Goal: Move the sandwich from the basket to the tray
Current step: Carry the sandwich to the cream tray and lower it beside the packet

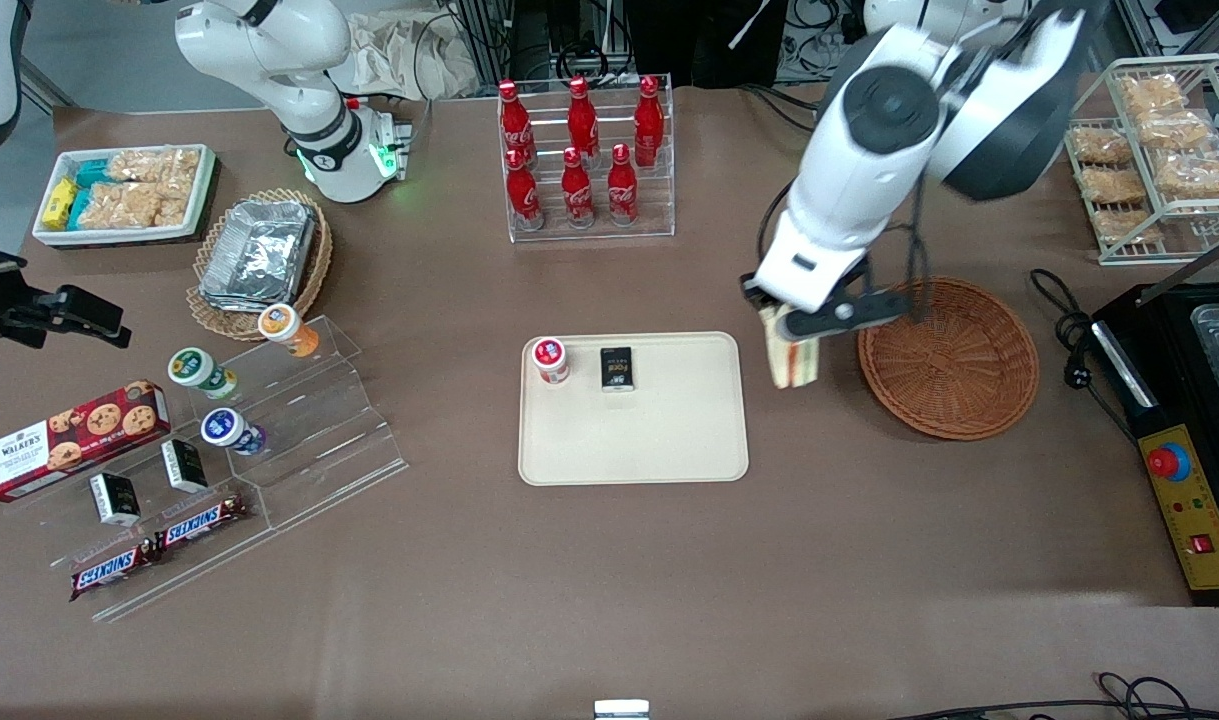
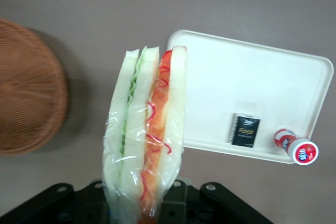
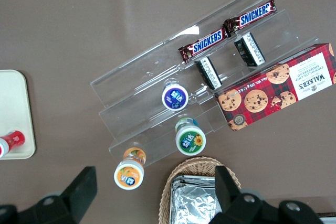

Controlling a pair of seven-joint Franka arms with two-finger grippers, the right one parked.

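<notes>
Sandwich (image 1: 795,360) is up off the table right now, pinched in the claw (image 1: 784,335) of the left arm, and it hangs down below the fingers with its long cut edge pointing at the table. From the front camera it sits in the gap between the basket (image 1: 949,358) and the tray (image 1: 633,408), just past the tray's rim on the working arm's side, not over either one as far as I can tell. The claw is closed on the top end of the wedge, so only the lower part of the bread sticks out under it.

Wrist camera looks straight down the sandwich (image 2: 147,140): clear wrap, white bread layers, a green strip in one half and orange-red filling in the other. The end nearest the camera disappears into the black claw body, so the actual finger contact is hidden there. The brown wicker basket (image 2: 29,87) shows to one side of it and the cream tray (image 2: 220,77) to the other, both lower down on the table.

Basket looks empty. On the tray there's a small red-capped bottle (image 1: 550,359) standing upright and a little black packet (image 1: 617,368) beside it, both on the half farther from the front camera.
</notes>
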